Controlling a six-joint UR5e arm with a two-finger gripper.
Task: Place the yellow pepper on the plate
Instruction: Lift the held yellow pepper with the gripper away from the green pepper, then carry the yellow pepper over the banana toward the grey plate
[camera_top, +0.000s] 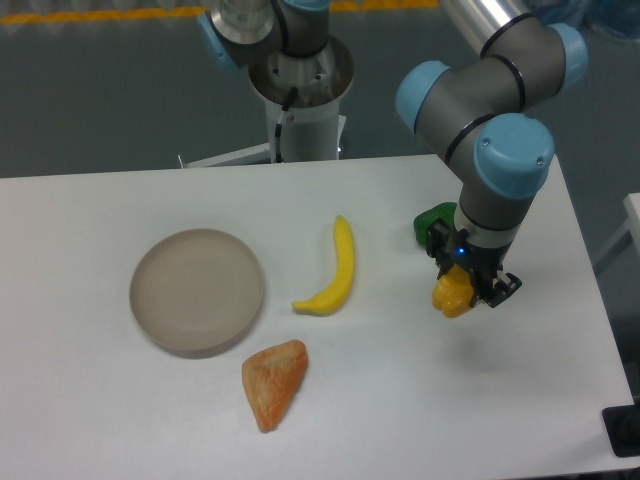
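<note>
The yellow pepper (452, 294) is small, chunky and yellow-orange. It sits between the fingers of my gripper (462, 288) at the right side of the table, well above the surface. The gripper is shut on it. The plate (197, 291) is a round beige-grey dish at the left of the table, well apart from the gripper. Nothing lies on it.
A long curved yellow banana (334, 272) lies between the plate and the gripper. An orange wedge-shaped item (273, 381) lies in front of the plate. A green pepper (433, 221) sits just behind the gripper, partly hidden by the wrist. The table's right edge is close.
</note>
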